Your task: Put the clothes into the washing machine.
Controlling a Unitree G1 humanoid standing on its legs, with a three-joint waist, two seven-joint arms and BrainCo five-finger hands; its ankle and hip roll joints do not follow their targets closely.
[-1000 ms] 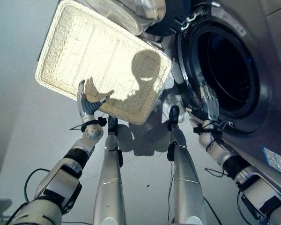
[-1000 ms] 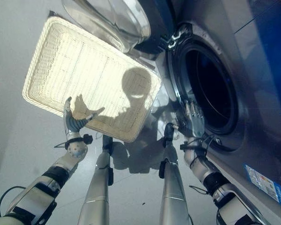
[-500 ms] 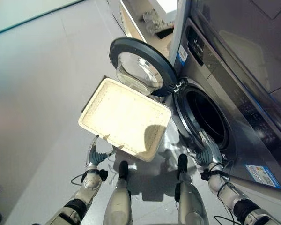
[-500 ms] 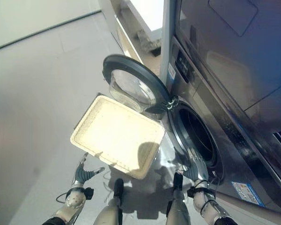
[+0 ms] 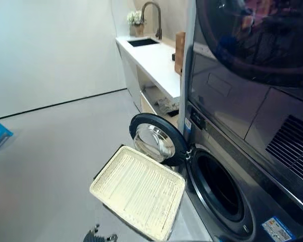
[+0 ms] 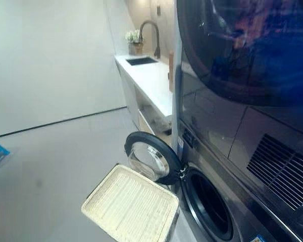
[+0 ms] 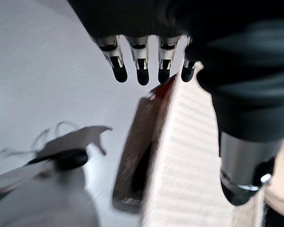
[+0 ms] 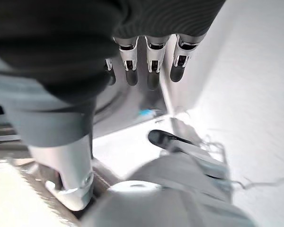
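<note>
Wicker basket (image 5: 139, 194) on a low dark stand, nothing inside, at nine o'clock of the washing machine (image 5: 227, 186), below its swung-out door (image 5: 156, 146). Left hand (image 7: 146, 61) and right hand (image 8: 142, 61) both loosely spread, holding nothing. Clothes nowhere visible.

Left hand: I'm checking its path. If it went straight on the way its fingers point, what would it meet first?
Probably the bare grey floor; the left hand points past the woven cream basket beside it, though depth is unclear.
</note>
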